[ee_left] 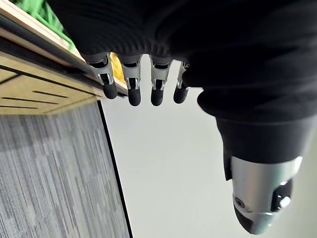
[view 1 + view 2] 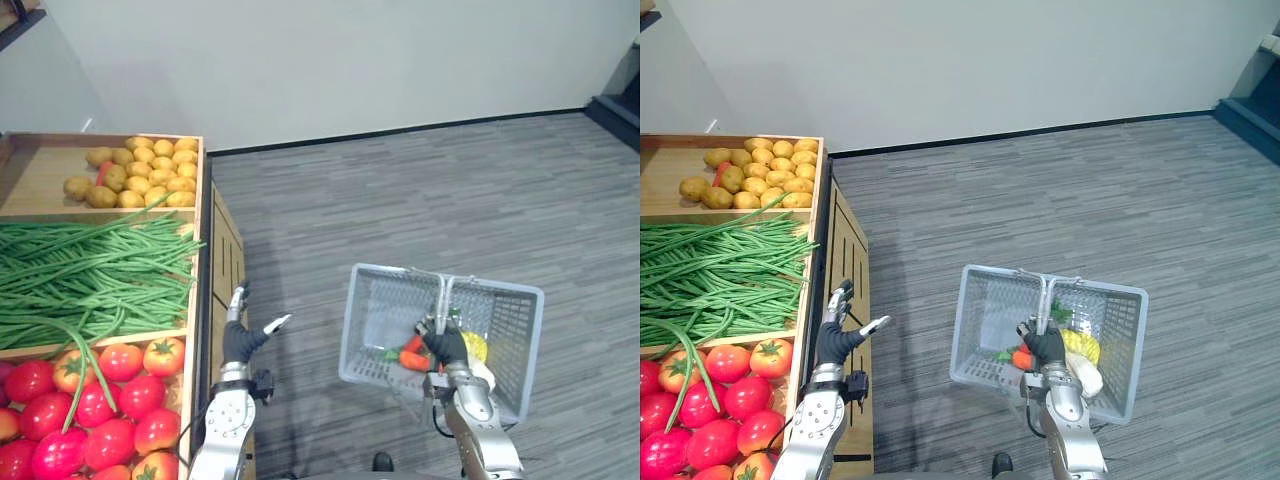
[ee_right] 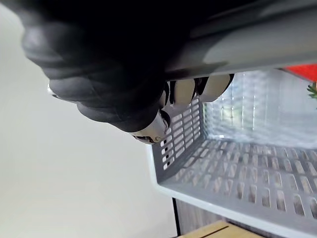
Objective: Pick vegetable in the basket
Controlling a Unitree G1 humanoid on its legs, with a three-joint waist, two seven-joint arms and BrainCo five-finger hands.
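Basket handle [image 3: 267, 42] in right hand [image 2: 447, 347]

Left hand [image 2: 240, 338] raised, fingers [image 1: 133, 91] straight and spread; right hand [image 2: 447, 348] curled round the basket handle [image 2: 445, 295].

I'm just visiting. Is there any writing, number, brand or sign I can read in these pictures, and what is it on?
None can be read.
Basket: plain grey plastic, no label visible.
Stand: bare slotted wood, no sign or price tag.
Left hand, open, and right hand, curled round the handle: no legible marks.
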